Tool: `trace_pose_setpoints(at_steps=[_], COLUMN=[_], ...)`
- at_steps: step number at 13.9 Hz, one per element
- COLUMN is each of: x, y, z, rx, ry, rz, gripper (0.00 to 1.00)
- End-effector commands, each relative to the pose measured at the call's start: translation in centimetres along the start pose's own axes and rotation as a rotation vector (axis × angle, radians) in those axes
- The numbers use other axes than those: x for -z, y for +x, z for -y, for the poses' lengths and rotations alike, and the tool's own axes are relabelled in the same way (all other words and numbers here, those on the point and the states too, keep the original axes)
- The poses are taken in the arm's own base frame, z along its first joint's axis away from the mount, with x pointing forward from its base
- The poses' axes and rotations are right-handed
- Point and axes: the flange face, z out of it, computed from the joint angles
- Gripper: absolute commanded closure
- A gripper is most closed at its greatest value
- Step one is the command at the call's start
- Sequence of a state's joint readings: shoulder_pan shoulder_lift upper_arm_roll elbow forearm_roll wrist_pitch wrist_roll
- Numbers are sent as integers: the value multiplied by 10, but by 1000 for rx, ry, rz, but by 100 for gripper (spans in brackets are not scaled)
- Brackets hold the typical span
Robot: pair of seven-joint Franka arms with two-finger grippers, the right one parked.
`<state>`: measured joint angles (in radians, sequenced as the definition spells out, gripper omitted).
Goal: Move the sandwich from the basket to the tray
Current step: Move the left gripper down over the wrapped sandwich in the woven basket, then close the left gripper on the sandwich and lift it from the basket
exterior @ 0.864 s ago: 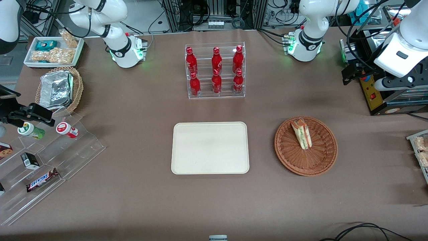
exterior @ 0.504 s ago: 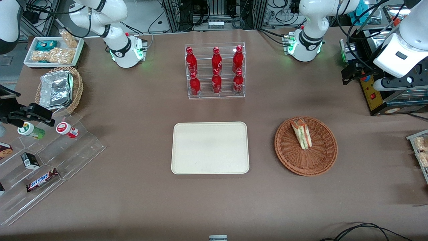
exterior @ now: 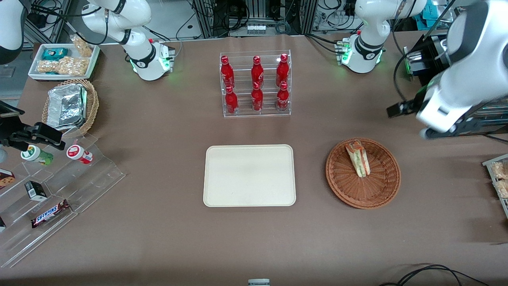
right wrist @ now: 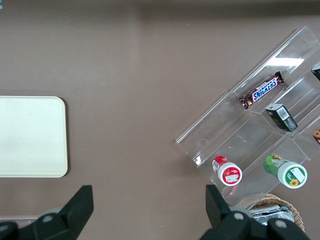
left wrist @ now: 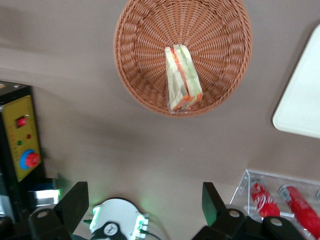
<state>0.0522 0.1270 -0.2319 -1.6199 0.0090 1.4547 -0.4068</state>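
Sandwich [exterior: 358, 159] lies on its side in the basket [exterior: 377, 190], which sits beside the tray [exterior: 249, 175] toward the working arm's end of the table. Gripper [left wrist: 142, 210] is spread wide with nothing between the fingers [left wrist: 75, 202], held high above the table and short of the basket. The front view shows the fingers; the left wrist view shows them too, plus the sandwich's [left wrist: 182, 77] filling edge.

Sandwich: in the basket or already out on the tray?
In. The sandwich lies in the basket; the tray holds nothing. The gripper hangs above, jaws open.
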Motion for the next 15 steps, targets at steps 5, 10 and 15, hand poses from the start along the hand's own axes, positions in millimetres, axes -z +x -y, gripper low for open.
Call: trace_pose_setpoints(at_steps=[5,10,15], x=[-85,-154,-179], y=[70,66,71], z=[-64,-88,-80], rx=[249,288,275], ry=[-75,-75,14], rz=[-81,-96,-88], gripper=[0,0,0])
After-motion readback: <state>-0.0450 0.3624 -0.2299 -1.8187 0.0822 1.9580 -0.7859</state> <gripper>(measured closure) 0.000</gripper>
